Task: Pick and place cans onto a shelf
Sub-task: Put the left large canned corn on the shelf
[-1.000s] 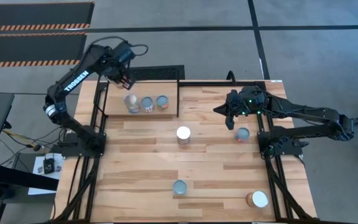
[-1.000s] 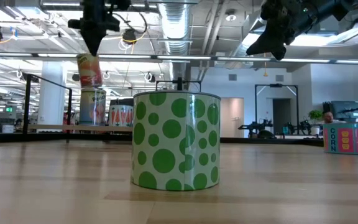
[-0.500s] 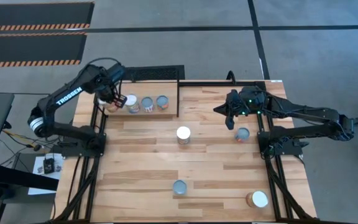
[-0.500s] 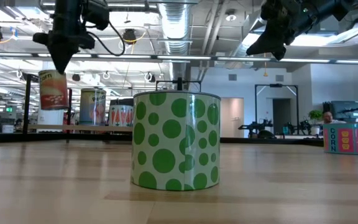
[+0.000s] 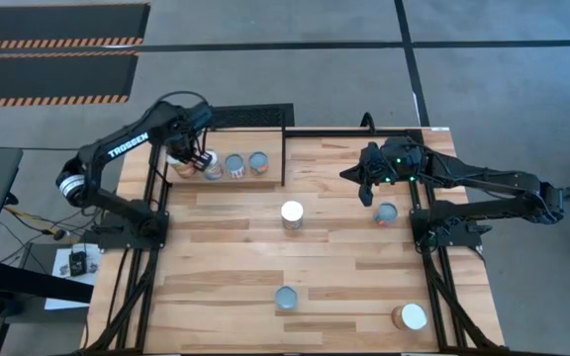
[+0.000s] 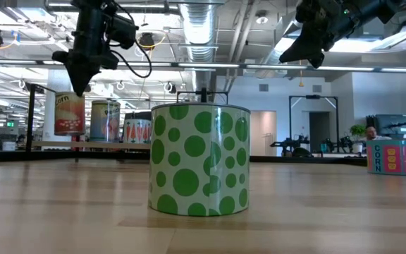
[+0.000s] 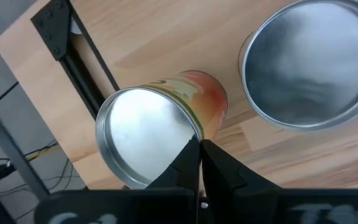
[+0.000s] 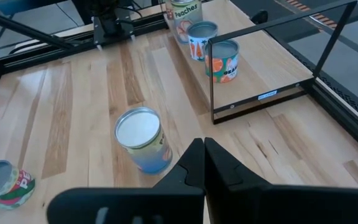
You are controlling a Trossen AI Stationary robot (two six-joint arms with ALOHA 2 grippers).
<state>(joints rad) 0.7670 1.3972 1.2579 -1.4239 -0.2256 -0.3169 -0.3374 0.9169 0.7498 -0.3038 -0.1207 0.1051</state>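
My left gripper (image 5: 193, 158) is shut on a can (image 7: 145, 134) with a silver top and an orange-yellow label, at the left end of the shelf (image 5: 265, 180). Three more cans stand in a row on the shelf board; the nearest one (image 7: 309, 62) is right beside the held can. In the low view the held can (image 6: 69, 113) hangs under the gripper (image 6: 81, 88), its bottom a little above the board. My right gripper (image 5: 364, 193) hovers shut above the table's right part, near a can (image 5: 385, 213), and touches nothing. My left gripper pinches the can's top rim (image 7: 190, 132) between its two fingers, on the side toward the neighbouring can. The fingers come from above, pointing steeply down. The can hangs below them nearly upright, slightly tilted, over the shelf's left end; whether its bottom touches the board I cannot tell.
A white-topped can (image 5: 292, 213) stands mid-table. Another can (image 5: 285, 297) stands near the front edge, seen as the green-dotted tin (image 6: 199, 159) in the low view. One more can (image 5: 412, 316) sits at the front right. The shelf's black rod frame (image 8: 278, 43) rises around the board.
My left gripper has come down with the can and moved a little toward the table's front edge, turning slightly. The can, earlier high above the row on the shelf, now hangs low beside the row at the shelf's left end. The grip stayed shut.
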